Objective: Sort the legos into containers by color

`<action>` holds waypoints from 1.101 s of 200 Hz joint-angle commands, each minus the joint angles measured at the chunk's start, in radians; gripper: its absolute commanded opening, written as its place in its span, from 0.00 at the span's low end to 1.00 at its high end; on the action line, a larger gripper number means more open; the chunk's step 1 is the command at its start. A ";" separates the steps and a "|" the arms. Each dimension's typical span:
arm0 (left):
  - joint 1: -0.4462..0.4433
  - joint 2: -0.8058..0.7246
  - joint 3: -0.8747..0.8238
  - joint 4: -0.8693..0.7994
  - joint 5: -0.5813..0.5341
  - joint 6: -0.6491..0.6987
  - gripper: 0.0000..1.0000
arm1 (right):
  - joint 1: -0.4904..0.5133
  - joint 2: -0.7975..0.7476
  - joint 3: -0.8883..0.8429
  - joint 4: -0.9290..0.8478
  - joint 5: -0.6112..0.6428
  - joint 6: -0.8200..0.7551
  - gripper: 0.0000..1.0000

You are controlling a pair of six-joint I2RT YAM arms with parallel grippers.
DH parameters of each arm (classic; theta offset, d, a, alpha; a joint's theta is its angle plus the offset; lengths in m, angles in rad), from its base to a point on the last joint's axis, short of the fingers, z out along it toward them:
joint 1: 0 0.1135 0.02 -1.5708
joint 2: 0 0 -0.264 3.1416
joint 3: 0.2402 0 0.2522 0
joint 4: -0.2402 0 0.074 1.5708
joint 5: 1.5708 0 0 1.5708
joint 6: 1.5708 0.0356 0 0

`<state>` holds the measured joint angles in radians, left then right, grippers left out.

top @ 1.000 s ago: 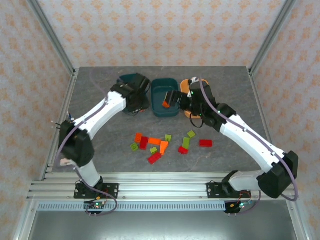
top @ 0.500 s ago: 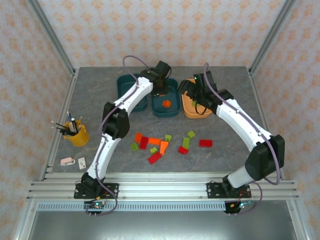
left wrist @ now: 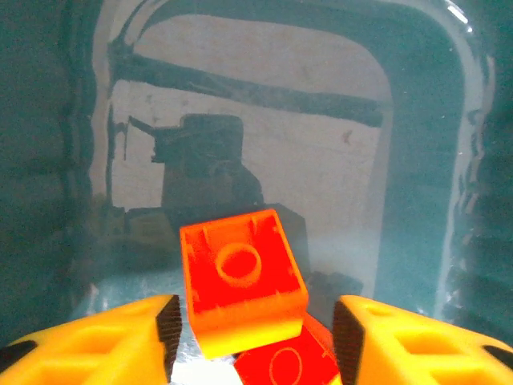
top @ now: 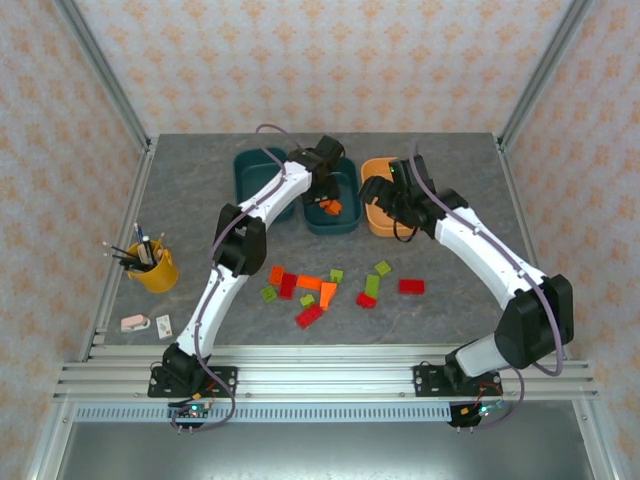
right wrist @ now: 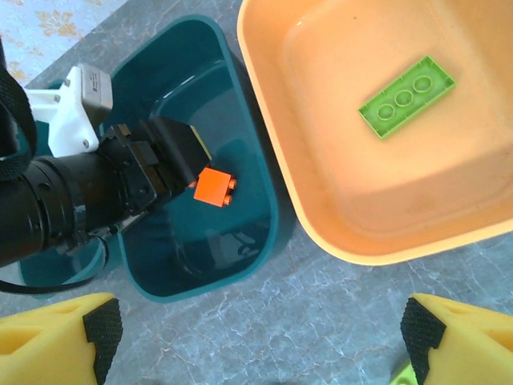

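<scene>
orange brick (left wrist: 240,281) newly in teal tub (left wrist: 417,160)

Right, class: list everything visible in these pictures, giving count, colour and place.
teal tubs: two, dark teal, far side, left and middle
orange tub: one, orange, right of them
loose bricks: about twelve, red, orange and green, scattered mid-table
bricks in middle tub: two, orange, one redder
green brick: one, light green, orange tub
pen cup: one, yellow, table's left
small items: two, pinkish and white, near-left edge
left gripper: one, yellow-fingered, open in middle tub
right gripper: one, yellow-fingered, open, near orange tub
</scene>
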<state>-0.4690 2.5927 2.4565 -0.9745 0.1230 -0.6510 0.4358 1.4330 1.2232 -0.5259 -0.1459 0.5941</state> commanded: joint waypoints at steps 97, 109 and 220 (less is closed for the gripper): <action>-0.005 -0.484 -0.231 0.007 -0.012 -0.031 0.75 | 0.000 -0.144 0.012 -0.195 0.045 -0.048 0.82; -0.006 -0.570 -0.333 0.035 -0.005 -0.036 0.75 | 0.006 -0.148 0.018 -0.253 0.071 -0.032 0.79; -0.172 -1.421 -1.418 0.343 0.092 -0.104 0.82 | 0.124 0.097 -0.181 -0.217 0.163 0.504 0.65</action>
<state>-0.6315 1.2659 1.1435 -0.7052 0.2138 -0.7017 0.5560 1.4815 1.0595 -0.7658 -0.0280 0.9451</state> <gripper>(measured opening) 0.817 0.669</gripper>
